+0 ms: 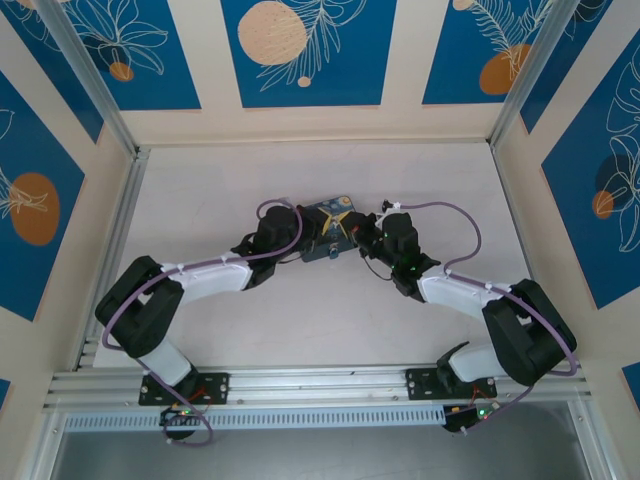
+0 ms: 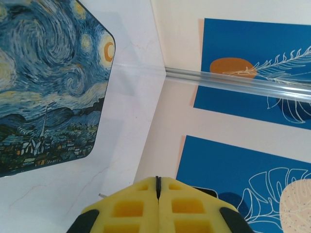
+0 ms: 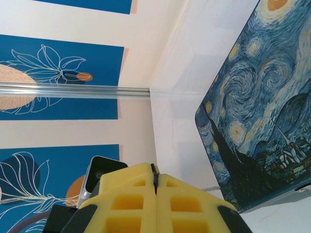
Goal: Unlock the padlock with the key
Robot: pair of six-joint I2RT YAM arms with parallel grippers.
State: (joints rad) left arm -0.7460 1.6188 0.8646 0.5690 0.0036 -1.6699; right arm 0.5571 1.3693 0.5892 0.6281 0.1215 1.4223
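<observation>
My left jaws and right jaws are clenched, contents unclear, flanking the box (image 1: 331,222); I'm poised above it, key alignment next.

a swirl-painted box (image 1: 331,217) lies on the pale table (image 1: 330,330) — blue leaf-print panels (image 1: 305,50) behind.

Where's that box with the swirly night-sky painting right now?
In the top view, the painted box sits centrally on the table, between the left end effector and the right end effector.
</observation>
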